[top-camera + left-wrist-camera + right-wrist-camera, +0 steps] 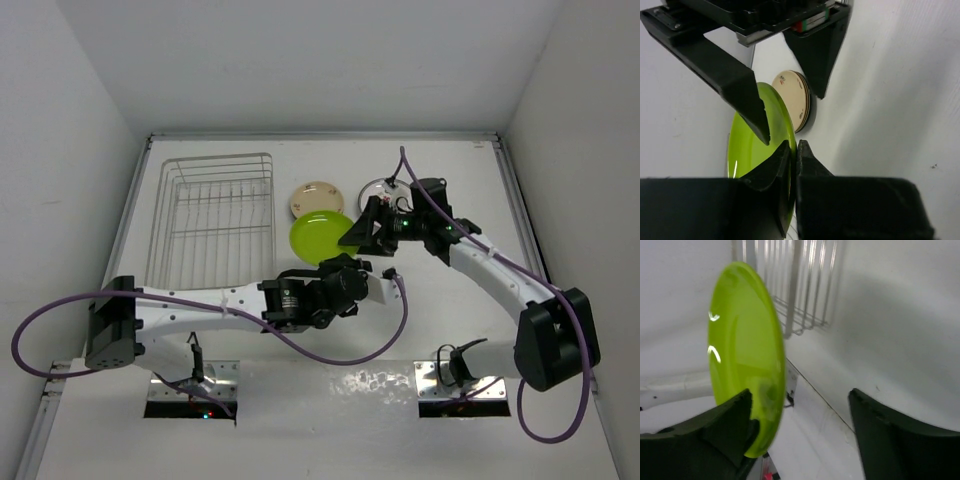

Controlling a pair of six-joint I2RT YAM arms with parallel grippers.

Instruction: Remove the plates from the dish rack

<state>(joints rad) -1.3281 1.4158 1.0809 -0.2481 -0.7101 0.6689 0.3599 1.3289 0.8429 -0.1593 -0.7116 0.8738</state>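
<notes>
The lime green plate (pixel 320 236) is held off the table, right of the empty dish rack (pixel 215 220). My left gripper (pixel 342 263) is shut on its near rim; in the left wrist view the jaws (pixel 794 150) pinch the green plate (pixel 747 145). My right gripper (pixel 358 232) is open at the plate's right edge. In the right wrist view the plate (pixel 742 340) stands against one of my fingers (pixel 715 425), and the other finger is far apart from it. A cream patterned plate stack (pixel 318 198) and a white plate with rim marks (pixel 384 188) lie on the table behind.
The rack's wires (pixel 795 285) show behind the green plate in the right wrist view. The cream stack (pixel 792 97) lies just beyond the green plate. White walls enclose the table on three sides. Purple cables trail from both arms.
</notes>
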